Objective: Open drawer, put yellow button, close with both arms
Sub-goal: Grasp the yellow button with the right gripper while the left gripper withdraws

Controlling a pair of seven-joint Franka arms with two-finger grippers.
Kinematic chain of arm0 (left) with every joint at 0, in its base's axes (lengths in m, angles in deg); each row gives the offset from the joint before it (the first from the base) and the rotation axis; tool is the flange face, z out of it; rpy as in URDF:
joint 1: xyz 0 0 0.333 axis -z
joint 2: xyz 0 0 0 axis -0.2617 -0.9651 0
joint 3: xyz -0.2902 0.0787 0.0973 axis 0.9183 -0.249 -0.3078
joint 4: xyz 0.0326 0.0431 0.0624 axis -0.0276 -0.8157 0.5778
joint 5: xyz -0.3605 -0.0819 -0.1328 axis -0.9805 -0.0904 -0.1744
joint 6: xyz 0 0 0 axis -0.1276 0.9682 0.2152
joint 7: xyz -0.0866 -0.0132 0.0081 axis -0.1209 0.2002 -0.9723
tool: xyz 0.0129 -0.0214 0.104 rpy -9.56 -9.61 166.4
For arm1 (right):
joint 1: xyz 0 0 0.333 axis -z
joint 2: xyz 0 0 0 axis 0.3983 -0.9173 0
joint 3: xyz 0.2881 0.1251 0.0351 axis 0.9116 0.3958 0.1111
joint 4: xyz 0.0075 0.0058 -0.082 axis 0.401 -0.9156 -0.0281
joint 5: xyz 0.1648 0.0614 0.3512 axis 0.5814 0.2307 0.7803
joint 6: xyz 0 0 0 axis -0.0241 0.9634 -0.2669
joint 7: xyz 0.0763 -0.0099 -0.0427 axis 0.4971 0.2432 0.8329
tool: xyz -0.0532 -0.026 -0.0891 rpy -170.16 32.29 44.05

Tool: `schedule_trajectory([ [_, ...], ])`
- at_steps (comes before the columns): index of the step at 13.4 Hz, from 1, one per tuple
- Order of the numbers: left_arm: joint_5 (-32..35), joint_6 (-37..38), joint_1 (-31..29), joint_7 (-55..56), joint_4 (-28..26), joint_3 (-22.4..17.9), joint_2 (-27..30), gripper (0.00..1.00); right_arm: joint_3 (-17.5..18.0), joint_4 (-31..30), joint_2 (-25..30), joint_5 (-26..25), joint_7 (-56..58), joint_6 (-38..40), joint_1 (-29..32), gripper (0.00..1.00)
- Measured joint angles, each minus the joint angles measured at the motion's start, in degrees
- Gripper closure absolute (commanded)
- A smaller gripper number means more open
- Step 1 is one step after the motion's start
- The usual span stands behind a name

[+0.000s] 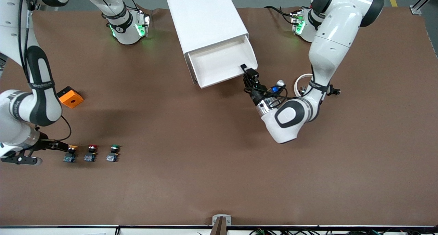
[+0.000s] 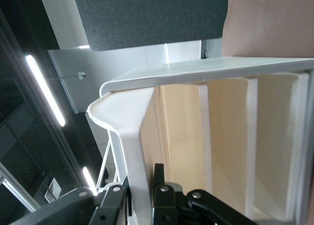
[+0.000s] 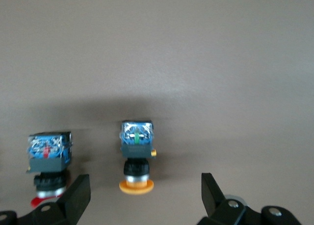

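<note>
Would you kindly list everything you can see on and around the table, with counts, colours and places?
Cabinet: one, white, on the table between the two arm bases.
Drawer: one, white, top of the cabinet, pulled out.
Yellow button: one, yellow cap, toward the right arm's end, in a row of three.
Red button: one, red cap, middle of that row.
Green button: one, green cap, the row's end toward the left arm.
Block: one, orange, farther from the front camera than the buttons.
Ring: one, white, beside the left arm.
Left gripper: black, shut on the drawer's front edge.
Right gripper: black, open, above the yellow button.
</note>
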Motion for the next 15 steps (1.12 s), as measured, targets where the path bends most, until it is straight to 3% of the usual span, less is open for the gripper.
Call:
schedule_trajectory([
  [1, -0.03, -0.04, -0.83, 0.00, 0.12, 0.00, 0.00, 0.81, 0.26, 0.70, -1.27, 0.90, 0.12, -0.55, 0.00, 0.00],
  [2, -0.13, -0.12, -1.34, 0.00, 0.17, 0.00, 0.00, 0.58, 0.45, 1.60, -2.46, 2.63, 1.30, -0.73, 0.00, 0.00],
  [3, -0.14, -0.18, -1.47, 0.00, 0.19, 0.00, 0.00, 0.15, 0.46, 2.66, -3.57, 4.42, 3.42, -0.74, 0.04, 0.00],
  [4, -0.15, -0.23, -1.44, 0.00, 0.20, 0.01, 0.00, 0.00, 0.46, 3.87, -4.65, 5.78, 5.61, -0.74, 0.20, 0.00],
  [8, -0.15, -1.49, -1.48, -1.24, 0.51, 0.00, 0.03, 0.00, 0.46, 7.27, -8.30, 6.49, 8.09, -0.75, 0.97, 0.00],
  [11, 2.31, -3.52, -1.66, -8.31, 3.25, 0.00, 0.20, 0.00, 0.54, 8.68, -10.39, 6.49, 8.23, -1.59, 0.97, 0.00],
  [12, 3.17, -4.18, -1.74, -11.36, 4.72, -0.01, 0.42, 0.00, 0.56, 8.77, -10.74, 6.50, 8.24, -1.77, 0.97, 0.10],
  [13, 3.76, -4.77, -1.83, -14.53, 6.04, -0.14, 0.77, 0.00, 0.56, 8.82, -10.90, 6.50, 8.38, -1.79, 0.97, 0.50],
  [14, 4.18, -5.05, -1.88, -18.03, 7.13, -0.64, 1.16, 0.00, 0.56, 8.90, -10.97, 6.50, 8.85, -1.79, 0.99, 0.80],
  [15, 4.32, -5.13, -1.93, -21.95, 7.91, -1.39, 1.61, 0.00, 0.56, 9.00, -11.00, 6.53, 9.31, -1.78, 1.02, 0.99],
])
